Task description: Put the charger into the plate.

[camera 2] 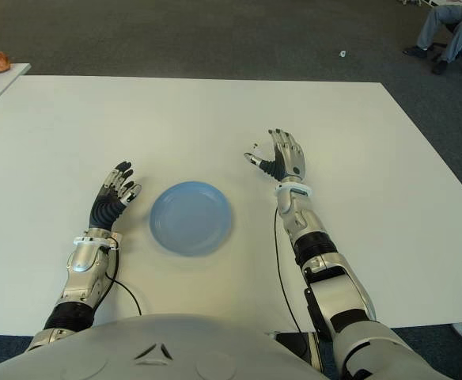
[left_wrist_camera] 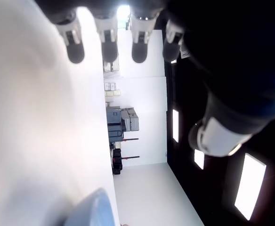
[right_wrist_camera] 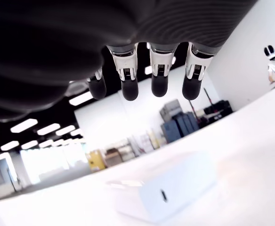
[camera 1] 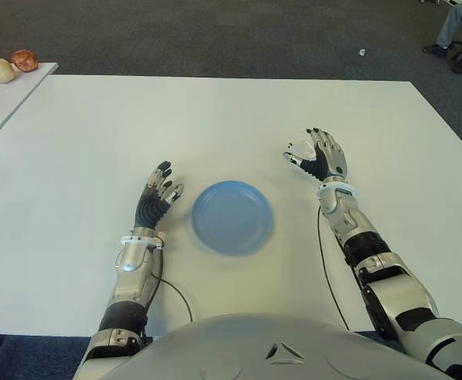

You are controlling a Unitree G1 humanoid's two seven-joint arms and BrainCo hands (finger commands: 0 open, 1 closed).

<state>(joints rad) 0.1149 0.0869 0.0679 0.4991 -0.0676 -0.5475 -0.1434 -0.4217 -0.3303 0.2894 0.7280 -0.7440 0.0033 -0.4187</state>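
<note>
The white charger (right_wrist_camera: 168, 193) lies on the table just under the open, empty right hand (camera 1: 319, 157).

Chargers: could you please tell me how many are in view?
1. The charger lies on the table beneath the open right hand, right of the plate. The open left hand, left of the plate, holds none.

The plate (camera 1: 232, 216) lies on the table (camera 1: 215, 119) between the two hands: left hand (camera 1: 158, 192) just beside its left, right hand (camera 1: 319, 157) farther right and behind, over the charger (right_wrist_camera: 168, 191).
</note>
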